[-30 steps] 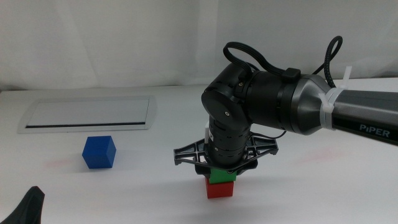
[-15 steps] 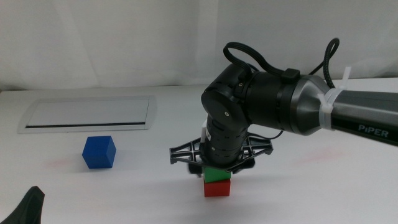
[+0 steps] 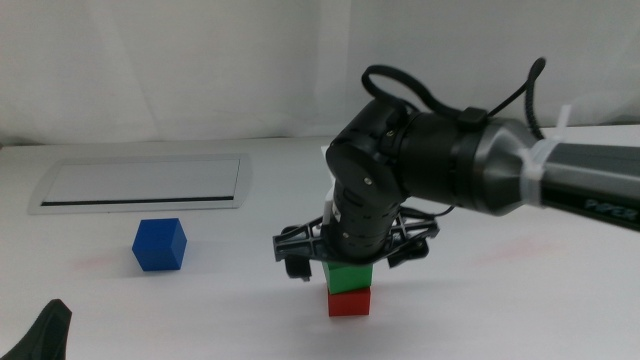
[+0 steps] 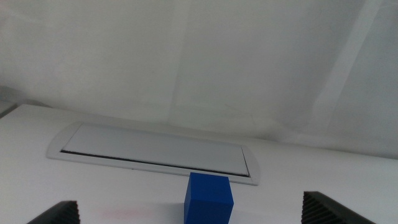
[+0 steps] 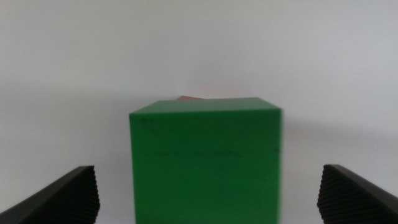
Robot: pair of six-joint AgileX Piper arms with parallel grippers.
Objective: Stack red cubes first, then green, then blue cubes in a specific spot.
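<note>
Now green cube (image 3: 349, 277) sits atop red cube (image 3: 350, 303).

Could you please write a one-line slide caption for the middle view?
Right pincer open above the green cube stacked on the red cube; blue cube waits on the table near the grey-framed panel.

Lab: bare white table (image 3: 480, 310), backdrop.

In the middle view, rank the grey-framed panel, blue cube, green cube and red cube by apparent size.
1. Grey-framed panel, by far the largest.
2. Blue cube, fully visible.
3. Green cube and red cube: unranked, since the right gripper hides part of the green one.
</note>
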